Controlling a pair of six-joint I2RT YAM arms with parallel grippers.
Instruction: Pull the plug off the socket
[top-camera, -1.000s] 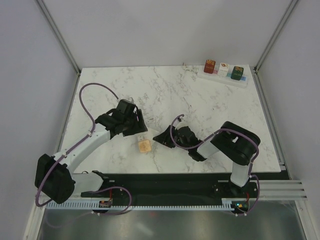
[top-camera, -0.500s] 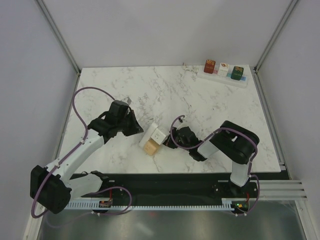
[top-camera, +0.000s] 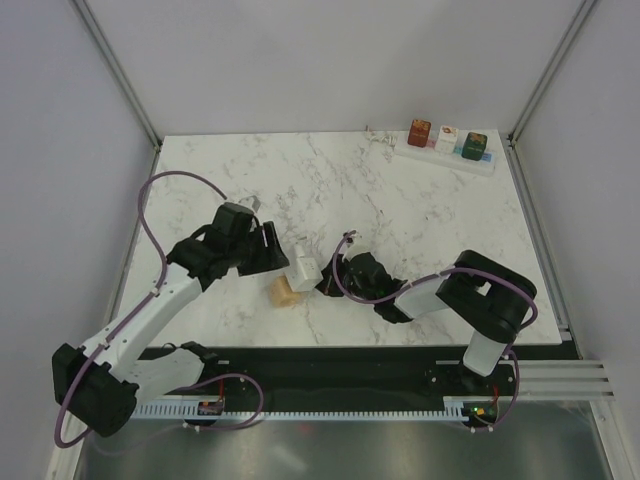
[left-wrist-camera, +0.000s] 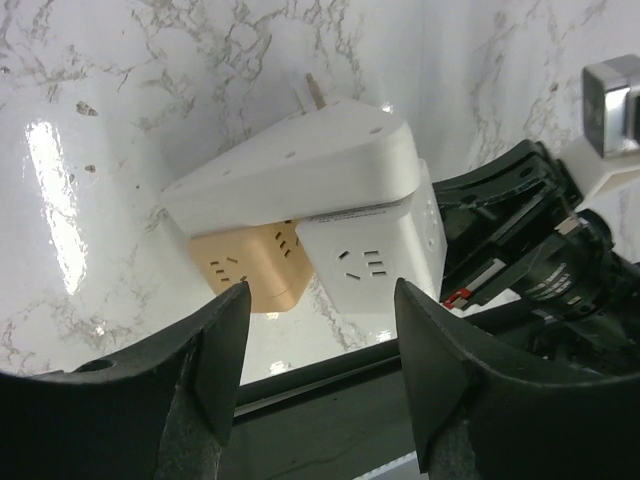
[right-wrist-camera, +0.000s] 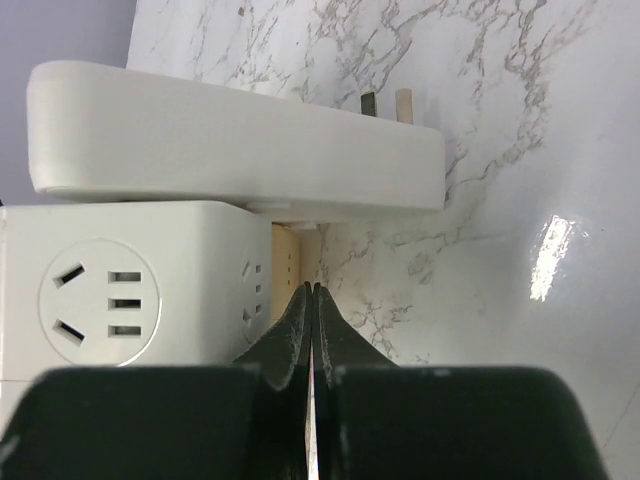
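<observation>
Since a second ago: my left gripper (top-camera: 268, 248) and my right gripper (top-camera: 330, 281) have barely moved. A white cube (top-camera: 303, 268) now shows between them. The orange cube (top-camera: 284, 291) sits a little further left.

Left gripper: fingers well apart, nothing between them, both cubes just beyond the tips.

Right gripper: fingers pinched together on nothing, tips close against the white cube's corner.

Wrist views: a flat white block (left-wrist-camera: 300, 160) with bare prongs lies across both cubes. Joined or only resting, I cannot tell.

The socket (top-camera: 487, 163) lies at the far right corner of the table (top-camera: 230, 180), well apart from both grippers. The red plug (top-camera: 419, 132), middle plug (top-camera: 446, 138) and green plug (top-camera: 476, 146) are seated on it.

Judgement: the cubes by me are already off the strip. The three seated plugs are left, untouched.
</observation>
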